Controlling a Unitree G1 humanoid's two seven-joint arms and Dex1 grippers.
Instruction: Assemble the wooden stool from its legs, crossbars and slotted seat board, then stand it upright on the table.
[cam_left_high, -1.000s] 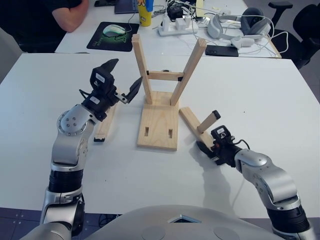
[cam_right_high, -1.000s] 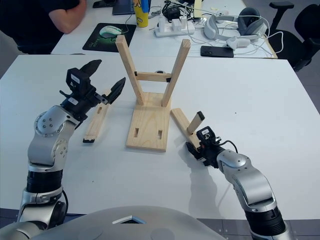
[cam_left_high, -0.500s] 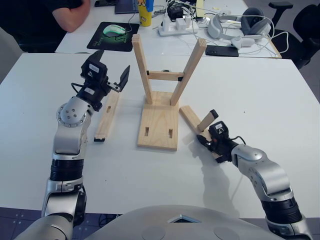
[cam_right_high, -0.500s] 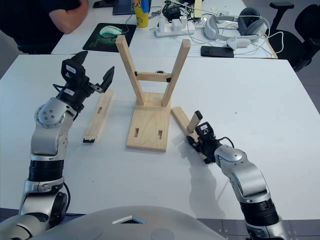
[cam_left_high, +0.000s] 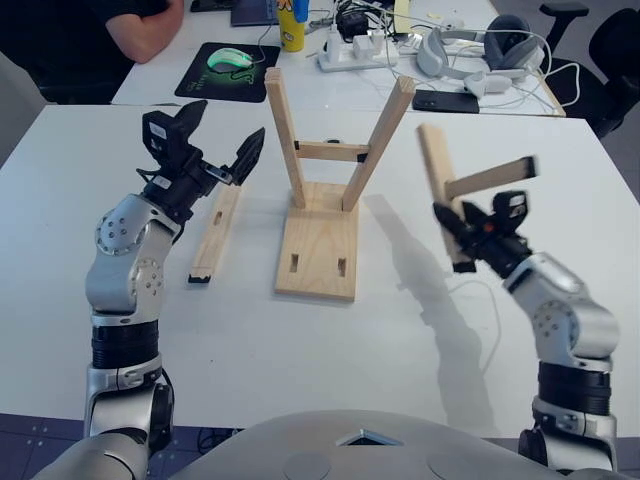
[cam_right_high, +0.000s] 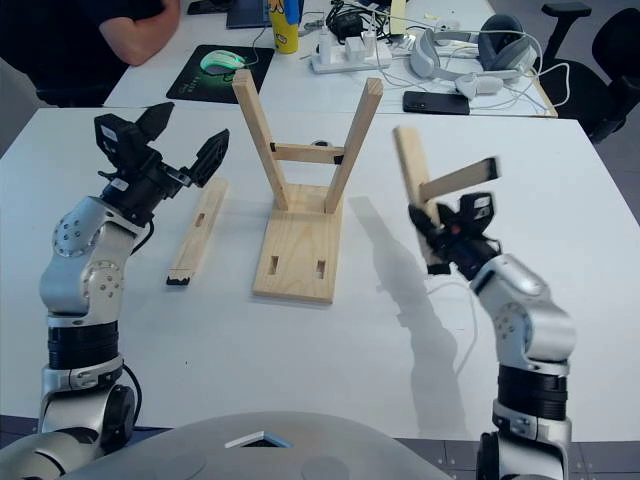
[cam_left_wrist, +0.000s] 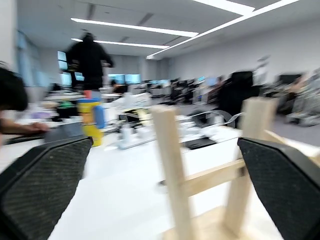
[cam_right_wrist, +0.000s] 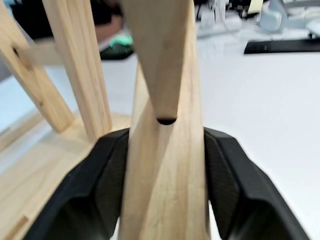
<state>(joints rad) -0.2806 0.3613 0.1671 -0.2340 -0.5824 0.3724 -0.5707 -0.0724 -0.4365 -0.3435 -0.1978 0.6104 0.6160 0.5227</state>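
Wooden leg (cam_right_high: 410, 165) with its crossbar (cam_right_high: 458, 181) sits clamped between right fingers (cam_right_wrist: 102, 190).

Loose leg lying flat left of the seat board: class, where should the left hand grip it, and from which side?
Grip the loose leg near its middle, across its narrow width, coming down from above. It lies flat on the table, so only its long side edges are free, and the seat board lies apart, leaving finger room. The open left hand hovers near its far end.
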